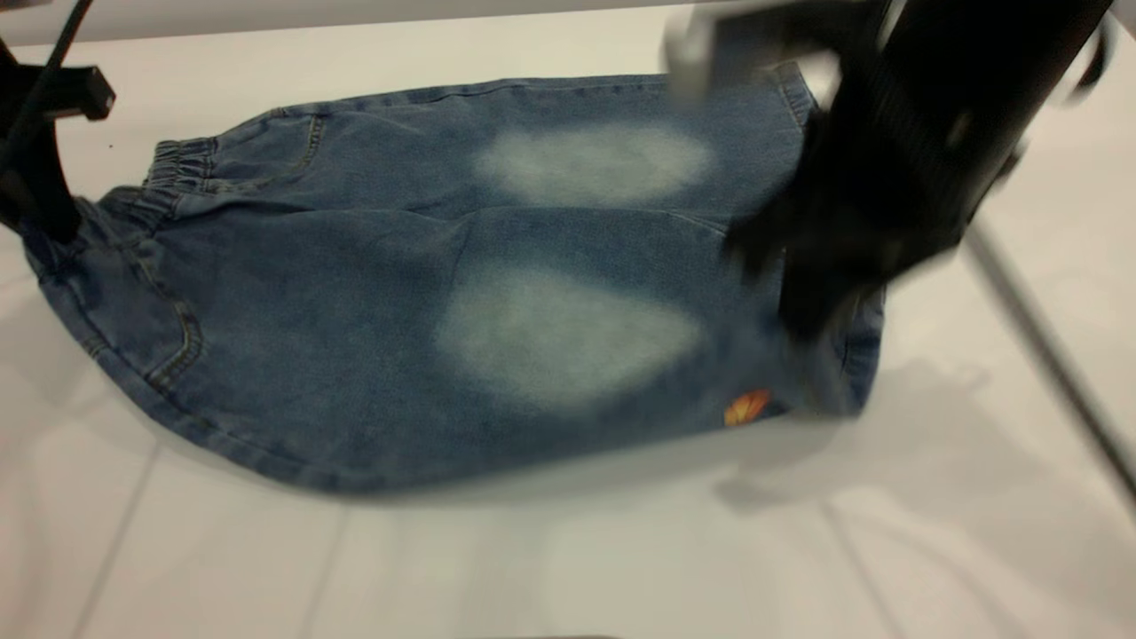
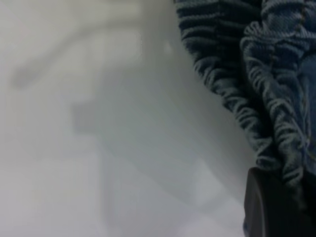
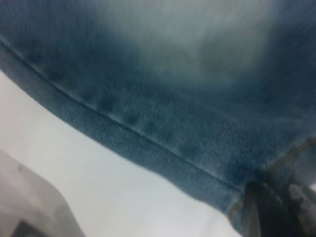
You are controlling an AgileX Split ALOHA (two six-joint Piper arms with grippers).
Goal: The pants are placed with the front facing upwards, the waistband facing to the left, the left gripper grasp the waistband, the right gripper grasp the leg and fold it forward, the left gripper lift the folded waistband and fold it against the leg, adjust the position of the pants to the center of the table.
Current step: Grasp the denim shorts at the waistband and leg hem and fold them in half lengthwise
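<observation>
The blue denim pants lie spread on the white table, with the ruffled waistband at the left and the legs to the right. My left gripper is at the far left, shut on the near end of the waistband. In the left wrist view the gathered waistband runs into a black finger. My right gripper is blurred and shut on the near leg's cuff, close to the orange emblem. In the right wrist view the stitched cuff ends at a dark finger.
A grey cable of the right arm slants across the view at the right. The table's far edge runs just beyond the pants. Bare white tabletop lies in front of the pants.
</observation>
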